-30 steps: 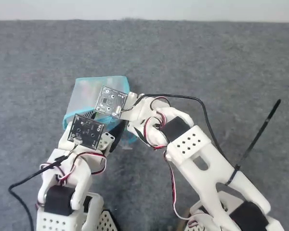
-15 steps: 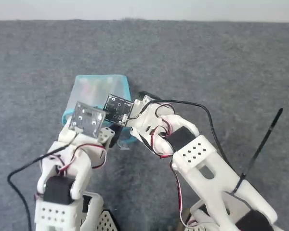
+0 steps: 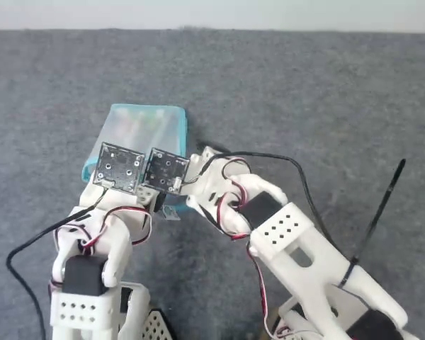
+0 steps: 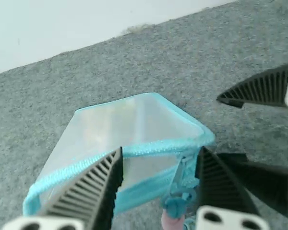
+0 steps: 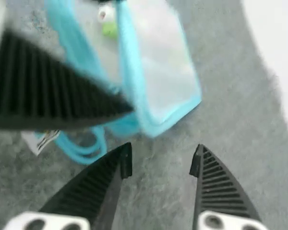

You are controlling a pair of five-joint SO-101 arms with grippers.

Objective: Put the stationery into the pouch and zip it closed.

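Note:
The pouch [image 3: 145, 127] is translucent with light blue trim and lies on the grey carpet just beyond both wrists. Faint coloured stationery shows through its wall, with a green piece [image 5: 108, 29] near the mouth. In the left wrist view my left gripper [image 4: 161, 153] is open, its fingers on either side of the pouch's [image 4: 134, 122] blue zipper edge. The zipper pull [image 4: 175, 203] hangs between them. My right gripper [image 5: 162, 147] is open over bare carpet just short of the pouch's corner [image 5: 158, 81]. One left finger [image 5: 53, 96] crosses in front of it.
A blue strap loop [image 5: 81, 143] and a white tag [image 5: 41, 141] lie on the carpet beside the pouch. The right arm's fingers [image 4: 264, 88] stand close beside my left gripper. Grey carpet [image 3: 326, 92] stretches open to the right and far side.
The left wrist has moved forward to the pouch's near edge, and the right wrist has stayed beside it. The pouch now lies flatter and a little farther away.

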